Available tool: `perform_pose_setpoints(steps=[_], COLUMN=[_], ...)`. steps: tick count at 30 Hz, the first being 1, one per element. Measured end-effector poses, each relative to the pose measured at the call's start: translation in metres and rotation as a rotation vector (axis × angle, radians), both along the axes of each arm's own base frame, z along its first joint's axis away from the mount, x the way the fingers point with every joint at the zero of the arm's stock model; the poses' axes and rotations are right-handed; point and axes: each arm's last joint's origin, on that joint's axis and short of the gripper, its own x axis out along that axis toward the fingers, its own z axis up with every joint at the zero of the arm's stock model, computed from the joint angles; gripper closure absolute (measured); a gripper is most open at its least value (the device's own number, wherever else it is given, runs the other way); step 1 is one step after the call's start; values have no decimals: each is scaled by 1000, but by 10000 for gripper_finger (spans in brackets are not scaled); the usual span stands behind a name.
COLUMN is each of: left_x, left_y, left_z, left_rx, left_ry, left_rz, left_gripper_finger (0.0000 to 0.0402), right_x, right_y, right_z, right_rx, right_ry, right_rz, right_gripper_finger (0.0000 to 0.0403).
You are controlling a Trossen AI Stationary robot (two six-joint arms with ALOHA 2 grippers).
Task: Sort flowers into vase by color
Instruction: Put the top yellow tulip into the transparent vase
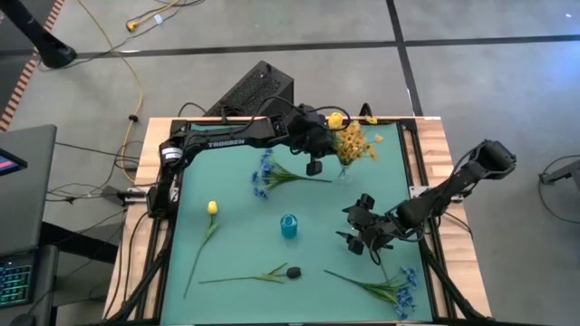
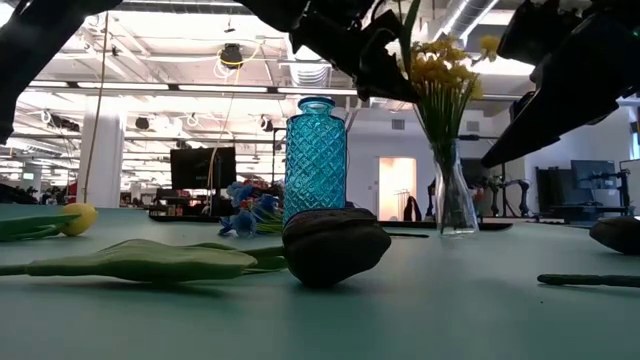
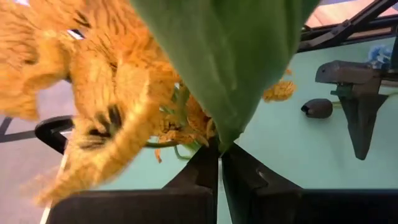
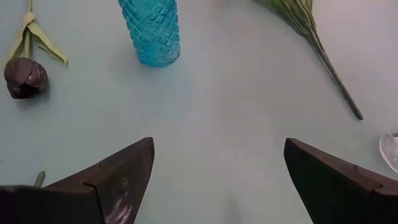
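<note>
Near the table's point(image 1: 186, 272) front edge lie a dark bud point(image 1: 293, 271) and a blue spray point(image 1: 399, 288). The right gripper point(image 1: 358, 237) hangs with fingers spread wide beside the blue vase point(image 1: 289, 225) at mid-table. Near the far edge, the left gripper point(image 1: 319, 136) pinches a yellow tulip point(image 1: 335, 119) at the clear vase point(image 1: 344, 170) of yellow sprays point(image 1: 355, 140).

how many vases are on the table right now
2. A blue textured glass bottle vase stands near the mat's middle. A clear glass vase holding yellow flowers stands toward the far edge, under the left hand.
</note>
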Motion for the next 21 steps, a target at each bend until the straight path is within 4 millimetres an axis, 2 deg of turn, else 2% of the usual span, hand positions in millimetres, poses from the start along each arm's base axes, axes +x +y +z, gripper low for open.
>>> perform_pose_setpoints(steps=[7,14,21], left_x=[6,18,22], left_y=[1,4,5], left_z=[-1,-31,-39], left_rx=[8,-35,-51], left_ry=[-43,-7,-6], left_rz=[-8,-15,-11], left_gripper_finger=[401,401,401], right_x=[0,1,2], right_y=[0,1,-1], right_z=[0,1,1], right_rx=[1,10,11], right_ry=[-2,-15,-13], right_rz=[0,0,-6], right_gripper_finger=[19,19,19])
